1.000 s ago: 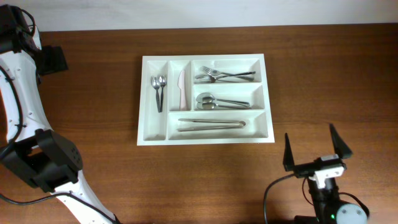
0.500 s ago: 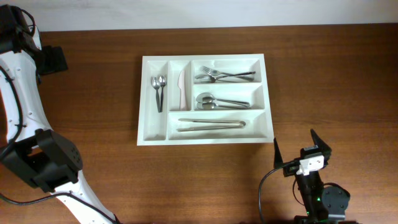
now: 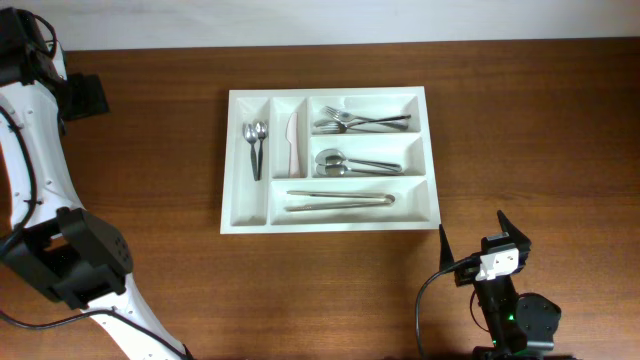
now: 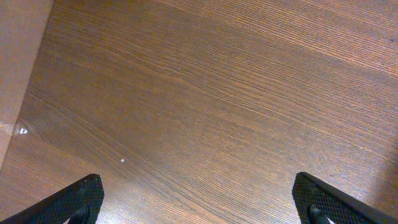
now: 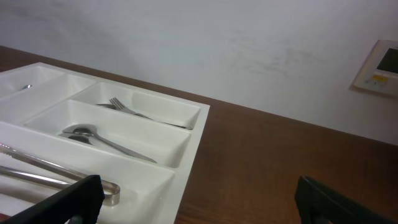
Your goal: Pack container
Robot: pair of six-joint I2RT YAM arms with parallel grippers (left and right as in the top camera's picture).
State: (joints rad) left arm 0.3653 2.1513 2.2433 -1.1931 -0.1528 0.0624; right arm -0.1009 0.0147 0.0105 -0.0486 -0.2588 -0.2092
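The container [image 3: 330, 226] is a white cutlery tray in the middle of the table. It holds two small spoons [image 3: 255, 145], a pale knife [image 3: 292, 143], forks [image 3: 360, 122], larger spoons [image 3: 350, 163] and metal tongs [image 3: 340, 200]. My right gripper [image 3: 472, 226] is open and empty, just below the tray's lower right corner. In the right wrist view, my right gripper [image 5: 198, 183] faces the tray's near corner [image 5: 193, 146], with the tongs [image 5: 56, 174] and forks [image 5: 134, 112] visible. My left gripper [image 4: 196, 180] is open and empty over bare wood, far from the tray.
The left arm [image 3: 40, 130] runs along the table's left edge. A pale wall [image 5: 249, 50] stands behind the table's far edge, with a small wall panel [image 5: 379, 65] at the right.
My right gripper has moved left toward the tray's lower right corner and turned, then nearly stopped. The left arm and the tray's contents have not moved.
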